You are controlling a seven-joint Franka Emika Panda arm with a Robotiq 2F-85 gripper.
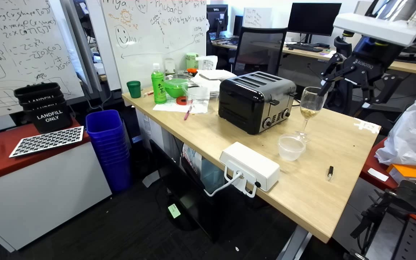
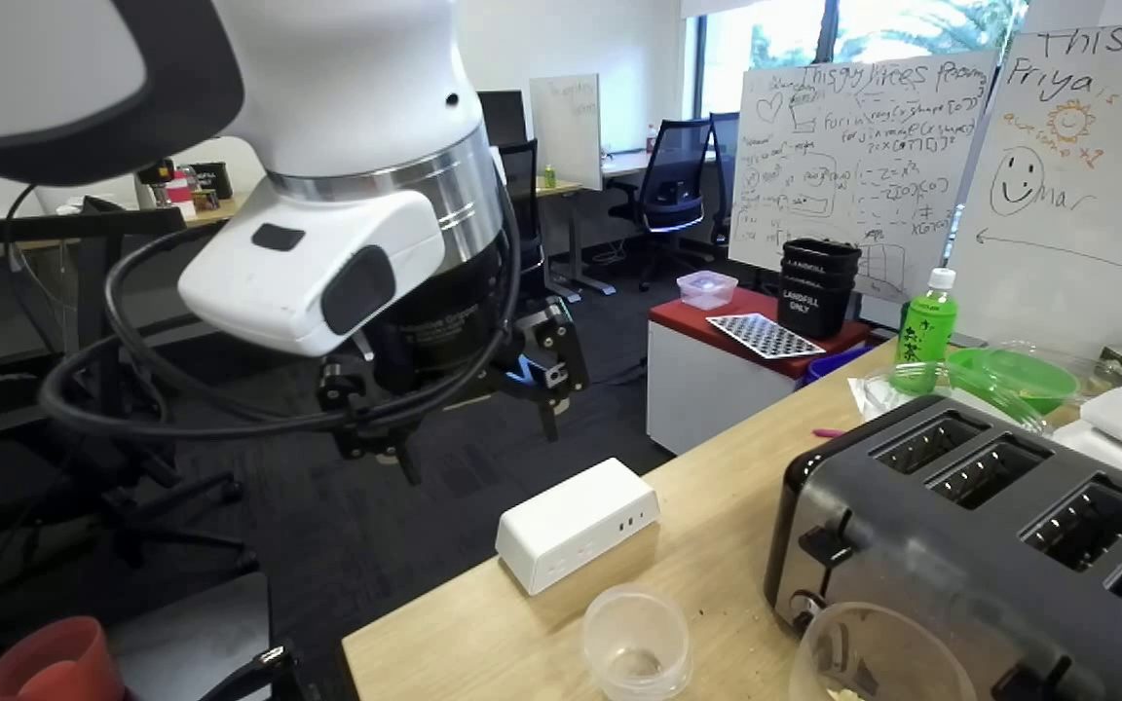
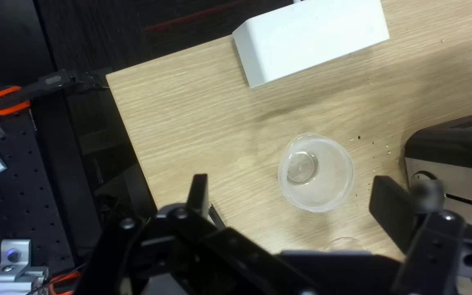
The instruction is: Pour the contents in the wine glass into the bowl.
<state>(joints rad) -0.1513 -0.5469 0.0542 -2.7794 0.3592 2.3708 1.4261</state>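
One wine glass [image 1: 310,102], pale pieces [image 1: 308,113] inside, bowl [image 1: 291,147] nearby

The Panda arm [image 2: 366,107] is wearing white shells [image 2: 313,282], a charcoal band [image 2: 196,88] and a silver collar [image 2: 468,190]. A black cable [image 2: 152,427] is hanging in loops. The black Robotiq gripper [image 3: 293,196] is bearing pale "ROBOTIQ" lettering [image 1: 362,64], and screw heads [image 3: 127,223] are dotting its links [image 3: 236,248].

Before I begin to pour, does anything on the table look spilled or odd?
Slightly: in the wrist view, dark and pale specks lie scattered between the bowl and the toaster; they look like spilled crumbs.
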